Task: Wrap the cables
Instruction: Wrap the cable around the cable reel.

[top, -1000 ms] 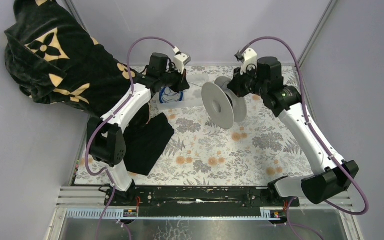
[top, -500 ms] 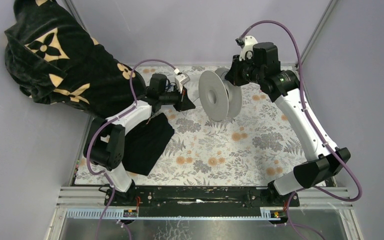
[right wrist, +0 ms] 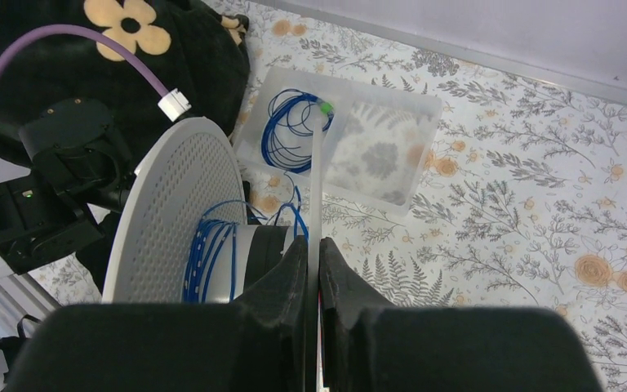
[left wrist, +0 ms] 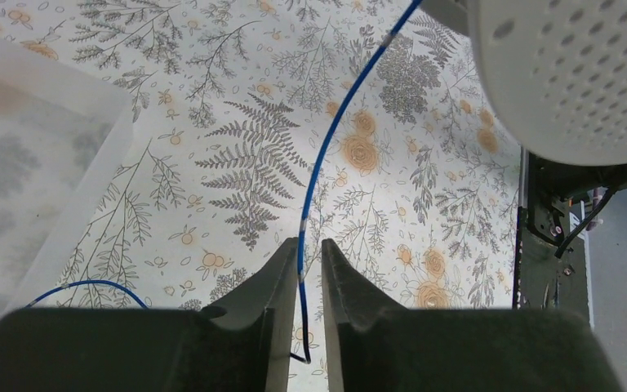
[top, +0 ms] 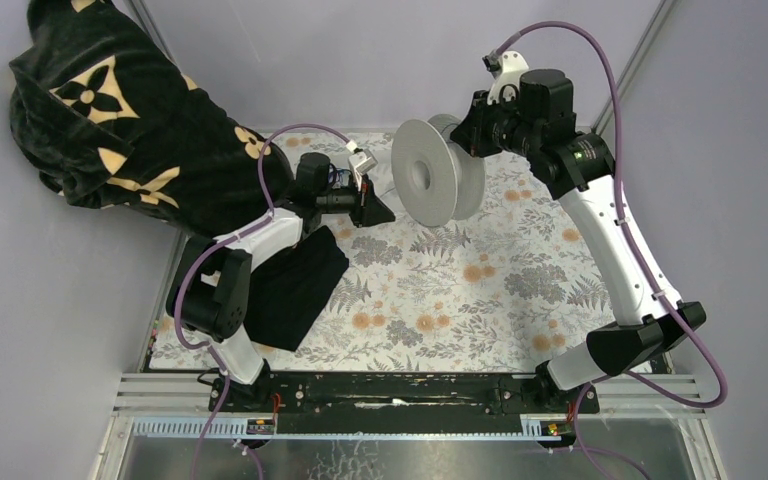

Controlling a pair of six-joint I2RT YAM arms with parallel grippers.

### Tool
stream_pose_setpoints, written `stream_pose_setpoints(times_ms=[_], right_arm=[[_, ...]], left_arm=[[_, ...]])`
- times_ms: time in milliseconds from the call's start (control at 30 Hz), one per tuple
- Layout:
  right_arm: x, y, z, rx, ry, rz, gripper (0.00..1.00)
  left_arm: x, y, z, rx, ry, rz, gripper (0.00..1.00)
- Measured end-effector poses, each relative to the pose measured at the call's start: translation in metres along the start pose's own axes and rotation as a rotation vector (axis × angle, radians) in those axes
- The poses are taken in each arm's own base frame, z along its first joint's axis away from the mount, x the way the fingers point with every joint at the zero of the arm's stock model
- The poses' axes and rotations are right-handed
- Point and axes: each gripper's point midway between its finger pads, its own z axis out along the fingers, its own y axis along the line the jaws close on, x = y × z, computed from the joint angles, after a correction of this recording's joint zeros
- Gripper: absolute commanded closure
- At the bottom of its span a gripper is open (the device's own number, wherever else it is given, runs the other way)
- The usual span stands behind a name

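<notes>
Well above the bench, I've got the cable loose in the slightly open L claw; it's running right and slightly fwd to the spool, which the R claw is clamping by its rim.

We're over a table dressed in a fern-and-flower print. Far left, a black jacket with tan flower emblems is heaped over the corner. Just nearer us, a plain black cloth lies flat at the left edge. A clear tray sits at the far side, beside the jacket.
</notes>
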Motion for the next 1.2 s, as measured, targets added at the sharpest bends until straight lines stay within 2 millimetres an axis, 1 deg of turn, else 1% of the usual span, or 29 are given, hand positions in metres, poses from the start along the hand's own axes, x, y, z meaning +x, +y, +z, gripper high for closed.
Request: stream_pose_setpoints(times_ms=[167,300,400,600,767,900,1067,1133,1200], right_arm=[[-0.011,0.001,-0.006,0.001,-0.027,-0.005,1.00],[-0.018,0.001,-0.010,0.003,-0.042,-0.010,1.00],[-0.020,0.000,-0.012,0.007,-0.047,-0.016,1.00],[-0.022,-0.003,-0.017,0.022,-0.042,-0.018,1.00],[-0.025,-0.004,-0.020,0.026,-0.046,-0.018,1.00],[-0.027,-0.003,-0.021,0.025,-0.052,-0.019,1.00],[-0.028,-0.005,-0.021,0.030,-0.054,-0.020,1.00],[-0.028,-0.007,-0.022,0.034,-0.055,-0.021,1.00],[-0.029,-0.009,-0.022,0.043,-0.057,-0.020,1.00]], left_arm=[[0.004,-0.002,0.000,0.015,-0.006,0.011,0.67],[0.011,-0.002,0.000,0.017,0.002,0.006,0.63],[0.012,-0.002,-0.001,0.019,0.004,0.013,0.61],[0.008,-0.006,-0.004,0.025,-0.005,0.049,0.56],[0.013,-0.008,-0.005,0.037,0.000,0.064,0.52],[0.017,-0.009,-0.006,0.044,0.005,0.067,0.56],[0.020,-0.014,-0.006,0.068,0.008,0.073,0.57],[0.022,-0.016,-0.007,0.081,0.010,0.077,0.64],[0.023,-0.018,-0.007,0.092,0.012,0.080,0.75]])
